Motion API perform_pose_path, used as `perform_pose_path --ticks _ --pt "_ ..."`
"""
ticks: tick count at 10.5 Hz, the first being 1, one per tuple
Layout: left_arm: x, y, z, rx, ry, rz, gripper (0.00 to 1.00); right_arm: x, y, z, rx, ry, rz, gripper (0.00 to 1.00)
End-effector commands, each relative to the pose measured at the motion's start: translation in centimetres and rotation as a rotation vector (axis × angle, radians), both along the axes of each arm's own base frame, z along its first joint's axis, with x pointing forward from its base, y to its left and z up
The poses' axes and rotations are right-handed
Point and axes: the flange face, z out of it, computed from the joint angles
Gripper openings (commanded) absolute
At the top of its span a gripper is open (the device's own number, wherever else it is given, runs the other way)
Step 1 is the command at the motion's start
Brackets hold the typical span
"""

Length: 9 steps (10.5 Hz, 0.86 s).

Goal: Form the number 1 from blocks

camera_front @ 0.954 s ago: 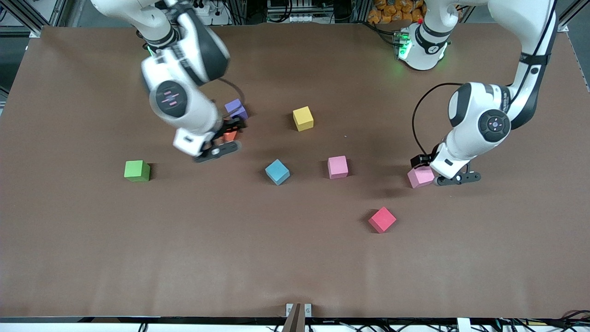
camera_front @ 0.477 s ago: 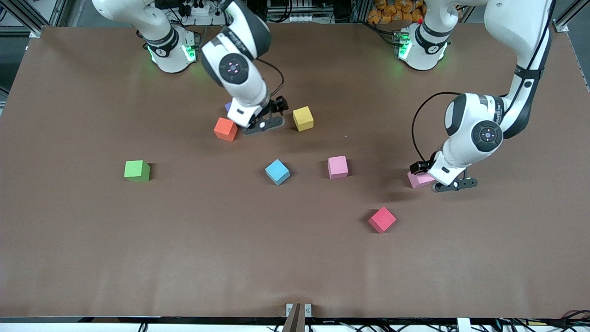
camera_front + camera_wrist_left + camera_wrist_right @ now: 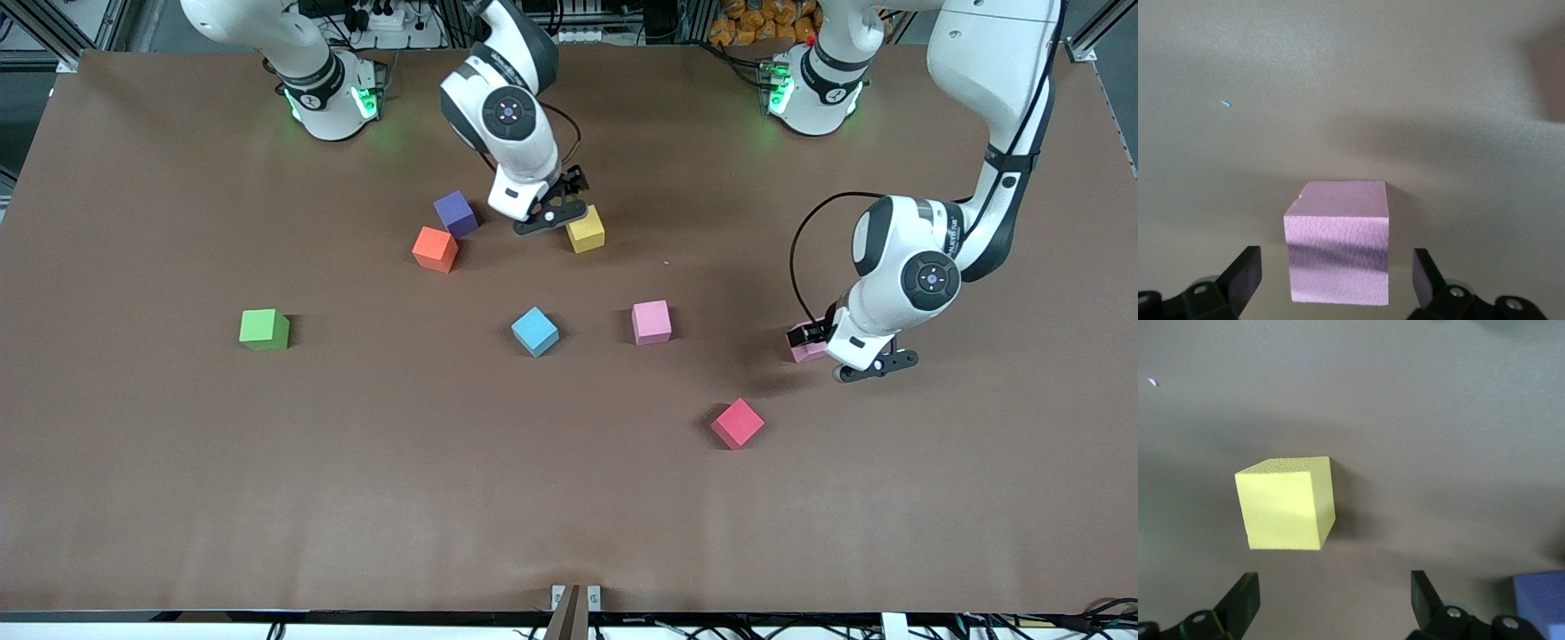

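Eight blocks: all lie singly on the tabletop (image 3: 267, 498).
Landmark: light blue block (image 3: 535, 332), near the middle.
Yellow block (image 3: 585, 228): farther from the front camera than the landmark.
Purple block (image 3: 455, 213), orange block (image 3: 435, 249): close together, farther than the landmark, toward the right arm's end.
Green block (image 3: 263, 329): well apart, toward the right arm's end.
Pink block (image 3: 651, 322): beside the landmark, toward the left arm's end.
Second pink block (image 3: 1338, 250): farther toward that end.
Crimson block (image 3: 737, 424): nearer the camera.
Right hand (image 3: 553, 216): fingers spread, over the yellow block's edge, not touching it.
Left hand (image 3: 1335, 283): fingers spread on either side of the second pink block, with gaps.
Writing: none readable.
Tabletop: plain brown sheet.
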Motion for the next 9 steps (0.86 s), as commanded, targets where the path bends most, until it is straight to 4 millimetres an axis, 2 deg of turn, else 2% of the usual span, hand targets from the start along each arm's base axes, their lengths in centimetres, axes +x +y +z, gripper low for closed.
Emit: perform_pose_path --ticks 1,2,5,6,7,8,9 --pt "0.5 -0.5 -1.4 0.019 0.007 0.005 1.0 0.3 2.9 -1.1 0.002 0.006 -0.042 1.0" --pt "0.7 -0.6 -1.9 0.02 0.012 0.005 1.0 0.0 4.1 -1.8 -0.002 0.008 -0.056 1.0" --pt "0.9 -0.7 -2.9 0.022 0.024 -0.001 1.0 0.2 5.6 -3.0 -0.005 0.01 -0.062 1.0" --pt "0.9 -1.0 -3.2 0.022 0.027 -0.004 0.97 0.4 6.1 -3.4 -0.007 0.009 -0.07 1.0" --pt "0.8 -0.9 -3.2 0.023 0.03 -0.002 0.66 0.4 6.3 -4.0 -0.012 0.01 -0.07 1.0" --pt "0.8 -0.8 -3.3 0.023 0.03 0.002 0.29 -0.3 6.6 -4.7 -0.022 0.013 -0.059 1.0" --pt "0.8 -0.8 -3.3 0.023 0.031 0.003 0.0 -0.3 6.6 -5.0 -0.024 0.012 -0.057 1.0"
